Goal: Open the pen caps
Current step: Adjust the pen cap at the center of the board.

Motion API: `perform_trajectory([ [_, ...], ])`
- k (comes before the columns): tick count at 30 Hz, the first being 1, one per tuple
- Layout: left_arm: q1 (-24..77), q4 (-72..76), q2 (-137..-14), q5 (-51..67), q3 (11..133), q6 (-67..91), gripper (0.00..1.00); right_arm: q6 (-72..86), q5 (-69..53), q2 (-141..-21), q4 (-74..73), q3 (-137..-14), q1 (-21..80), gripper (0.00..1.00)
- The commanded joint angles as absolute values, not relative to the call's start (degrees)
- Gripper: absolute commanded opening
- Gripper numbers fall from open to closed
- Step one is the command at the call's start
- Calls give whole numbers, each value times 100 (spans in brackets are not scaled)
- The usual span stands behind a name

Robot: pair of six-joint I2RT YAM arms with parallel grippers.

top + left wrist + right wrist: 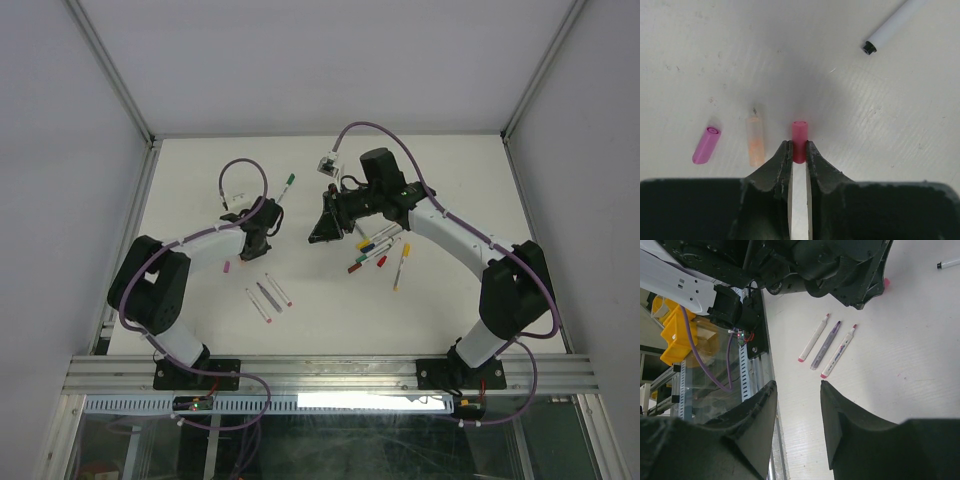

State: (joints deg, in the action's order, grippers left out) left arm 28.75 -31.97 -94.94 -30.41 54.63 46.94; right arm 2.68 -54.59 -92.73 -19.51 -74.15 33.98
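In the left wrist view my left gripper [799,146] is shut on a short pink-red pen cap [799,131], which sticks out past the fingertips over the white table. No pen barrel is attached to it. A loose magenta cap [706,145] lies to its left, with a pale orange translucent cap [756,142] between them. In the top view the left gripper [256,246] points down at mid-table. My right gripper [325,226] hangs open and empty to its right. A cluster of pens [375,250] lies under the right arm. Three pens [826,344] lie side by side in front of the left gripper.
A white pen with a black tip [892,25] lies at the far right of the left wrist view. A green-ended pen [287,185] lies behind the left gripper, and a yellow-ended pen [402,265] lies to the right of the cluster. A grey connector [328,163] sits at the back.
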Motion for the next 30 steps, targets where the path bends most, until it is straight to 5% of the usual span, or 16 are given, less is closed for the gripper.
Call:
perform_trajectory([
  [1,2821,-3109,-9317,-3087,5434,4730,13,307,-5634,-9079,-1696,-7399,3367,43],
  [8,2821,-3132,-9362,-3116,5452,4760,32,307,-5634,-9070,-1688,-7396,3360,43],
  [17,2821,-3026,-8705,-3062,5674,4245,37,269,-5662,-9046,-1696,-7389,3342,43],
  [23,2683,-1482,-8678,-2209,5500,2507,76,116,-5791,-9022,-1746,-7387,3213,43],
  [30,1896,-824,-9342,-633,5990,1476,77,-42,-5839,-9092,-1866,-7435,3064,43],
])
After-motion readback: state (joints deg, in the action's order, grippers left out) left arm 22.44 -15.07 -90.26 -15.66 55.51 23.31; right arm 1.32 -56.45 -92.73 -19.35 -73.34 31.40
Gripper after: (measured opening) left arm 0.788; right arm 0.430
